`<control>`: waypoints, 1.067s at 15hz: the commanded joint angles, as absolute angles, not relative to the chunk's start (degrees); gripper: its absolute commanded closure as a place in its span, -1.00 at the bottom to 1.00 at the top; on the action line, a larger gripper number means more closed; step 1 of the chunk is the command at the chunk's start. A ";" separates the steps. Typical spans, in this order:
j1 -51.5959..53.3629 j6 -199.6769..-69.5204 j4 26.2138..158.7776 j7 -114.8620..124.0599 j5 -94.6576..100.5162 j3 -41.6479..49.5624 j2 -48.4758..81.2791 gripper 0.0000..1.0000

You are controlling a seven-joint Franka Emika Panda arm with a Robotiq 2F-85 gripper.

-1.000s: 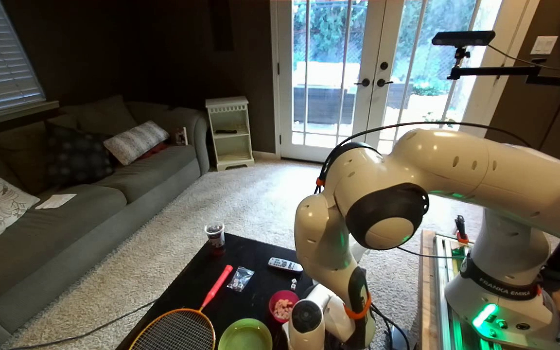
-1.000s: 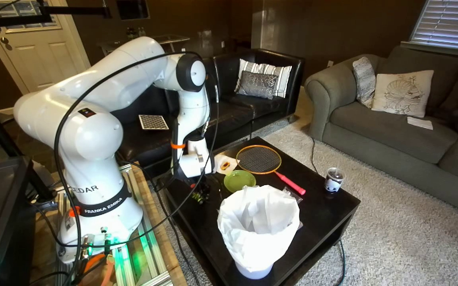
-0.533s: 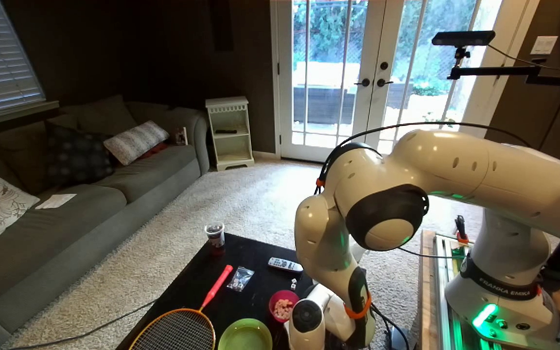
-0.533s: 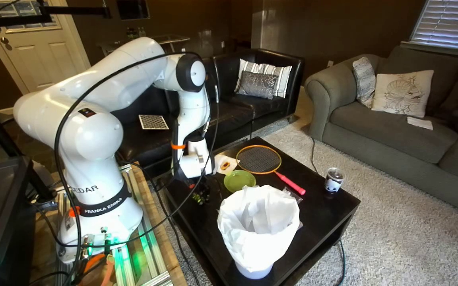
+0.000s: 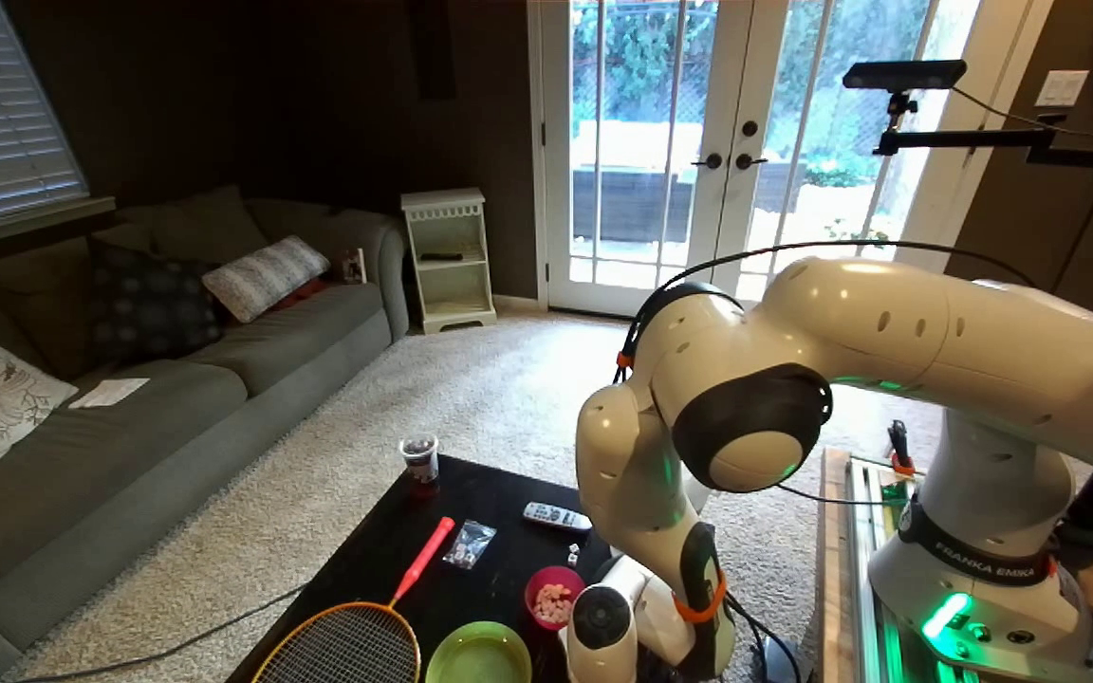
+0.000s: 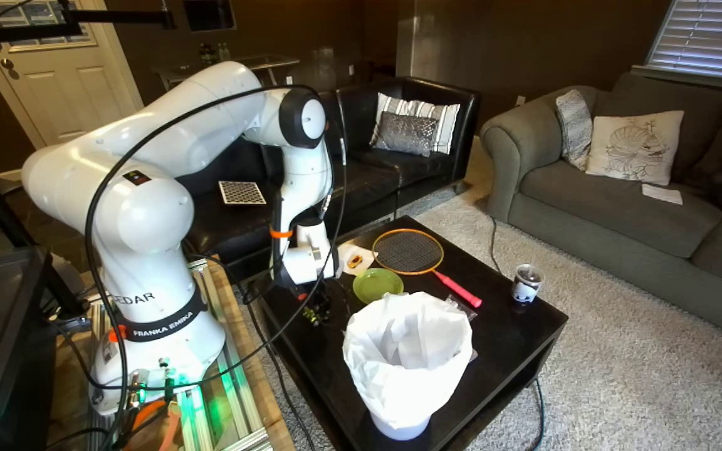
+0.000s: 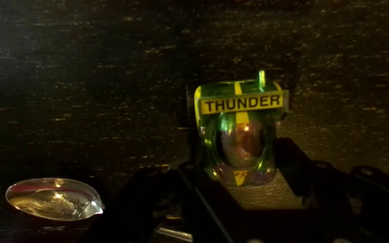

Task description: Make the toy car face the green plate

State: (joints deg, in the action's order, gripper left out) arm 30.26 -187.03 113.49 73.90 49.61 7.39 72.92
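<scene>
The toy car (image 7: 240, 135) is green with yellow stripes, a dome window and a yellow THUNDER label; it sits between my fingers in the wrist view. My gripper (image 7: 236, 157) is partly closed, and the dark fingers (image 7: 287, 158) lie against both sides of the car. The view is too dark to tell whether the wheels touch the table. In an exterior view a small green part of the car (image 6: 316, 315) shows under the arm. The green plate (image 5: 480, 655) lies on the black table, and it also shows in an exterior view (image 6: 378, 285), close beside the gripper.
A spoon (image 7: 54, 199) lies left of the car in the wrist view. A magenta bowl (image 5: 534, 596) stands by the arm. A racket (image 6: 408, 252), a remote (image 5: 556, 516) and a cup (image 6: 526, 285) are on the table. A tall white lined bin (image 6: 408, 376) stands near the plate.
The arm and wrist have come down slightly over the last half second. The green part of the car shifts very slightly lower with them in an exterior view. The plate has not moved.
</scene>
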 commanded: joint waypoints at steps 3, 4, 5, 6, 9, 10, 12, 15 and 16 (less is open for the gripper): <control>32.56 -188.37 113.83 74.88 49.27 8.76 72.32 -0.98; 32.86 -188.11 114.32 74.75 49.46 8.74 71.68 -1.00; 33.41 -188.16 115.01 74.67 49.69 8.90 70.85 -1.00; 33.81 -188.03 115.53 74.59 49.84 8.91 70.12 -1.00; 35.01 -186.53 118.31 74.44 50.29 8.53 66.51 -1.00; 35.08 -185.97 119.42 74.29 50.44 8.21 65.20 -1.00; 35.01 -184.35 122.56 74.06 50.74 7.51 61.68 -1.00; 33.79 -181.17 127.19 73.32 50.84 5.97 56.51 -1.00; 33.69 -180.15 128.43 73.10 50.75 5.70 55.03 -1.00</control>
